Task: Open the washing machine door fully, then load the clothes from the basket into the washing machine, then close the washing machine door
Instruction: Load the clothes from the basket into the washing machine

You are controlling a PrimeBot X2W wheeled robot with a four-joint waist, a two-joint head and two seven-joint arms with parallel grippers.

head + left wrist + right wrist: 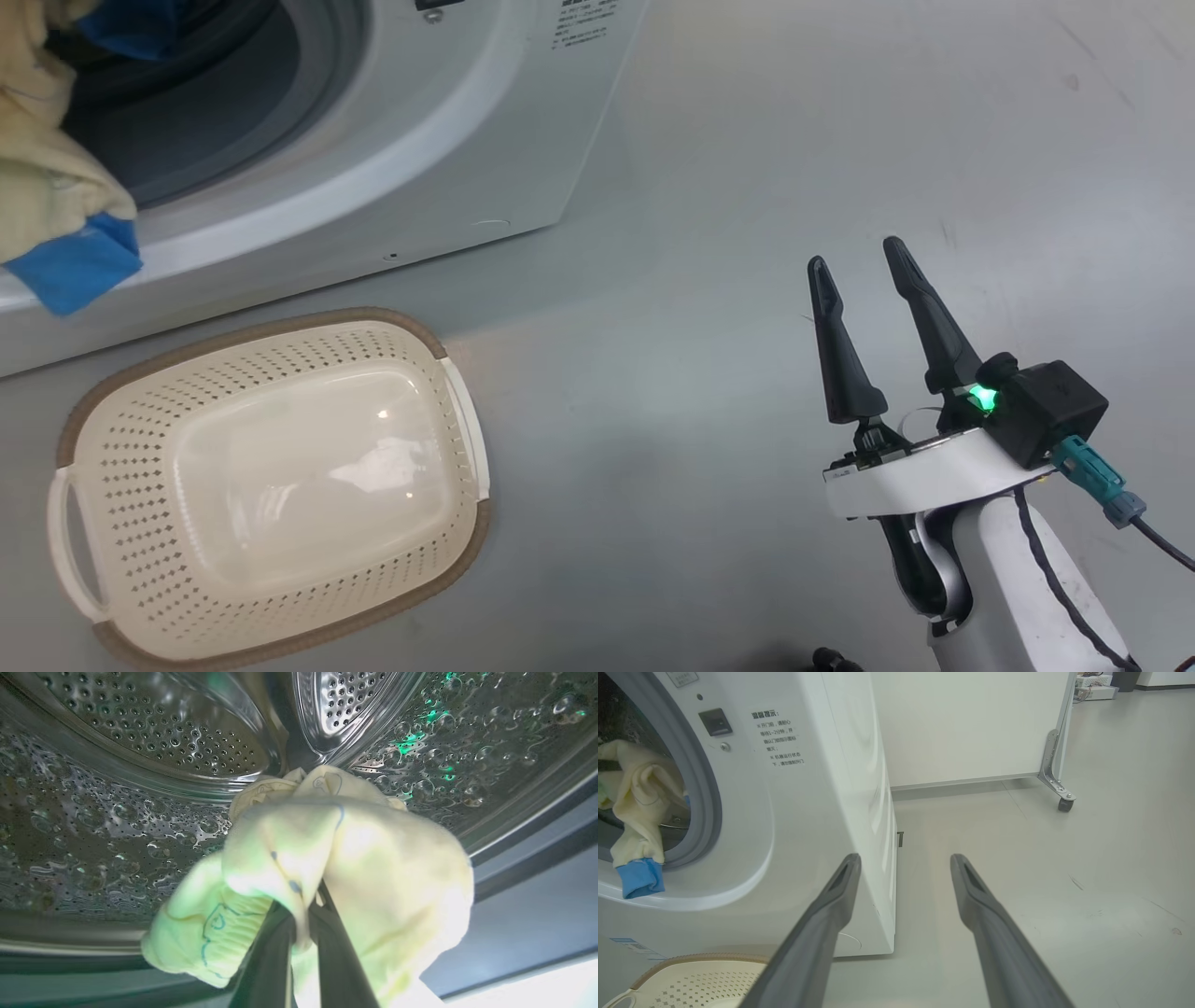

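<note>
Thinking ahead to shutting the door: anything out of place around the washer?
Yes. The yellow clothes droop out of the washer opening, and a blue cuff hangs over its front rim, where a closing door could trap it. The left hand grips them inside the drum. The basket is empty.

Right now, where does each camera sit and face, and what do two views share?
Head: high, facing down at the basket and washing machine; open right gripper shows.
Left wrist: inside the drum; left gripper shut on the clothes.
Right wrist: low, facing the washing machine's side and floor; open fingers.
Head and right wrist share the basket.
</note>
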